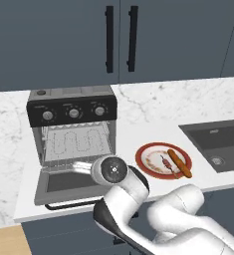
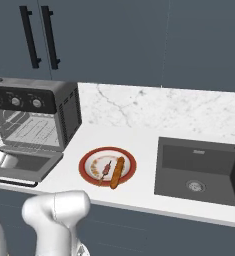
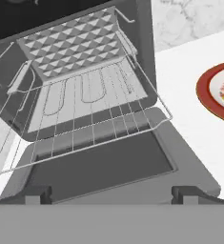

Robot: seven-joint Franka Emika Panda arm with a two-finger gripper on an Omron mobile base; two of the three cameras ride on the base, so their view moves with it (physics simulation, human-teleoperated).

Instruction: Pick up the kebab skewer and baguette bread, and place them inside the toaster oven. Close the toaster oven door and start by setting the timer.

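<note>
The toaster oven (image 1: 71, 129) stands at the counter's left, and its toaster oven door (image 1: 63, 185) lies dropped open and flat. The wire rack (image 3: 85, 119) sticks partly out over the door (image 3: 99, 167). A red-rimmed plate (image 1: 141, 160) to the oven's right carries the kebab skewer (image 1: 165, 162) and the baguette bread (image 1: 179, 163), side by side. They also lie on the plate (image 2: 85, 167) as skewer (image 2: 106, 168) and baguette (image 2: 117, 172). My gripper (image 3: 112, 195) is open and empty, hovering just in front of the open door and facing into the oven.
Three silver knobs (image 1: 73, 113) line the oven's black panel. A dark sink (image 2: 204, 172) is set into the counter at the right. Upper cabinets with black handles (image 1: 121, 39) hang above. The white counter (image 2: 139, 145) runs between the plate and the sink.
</note>
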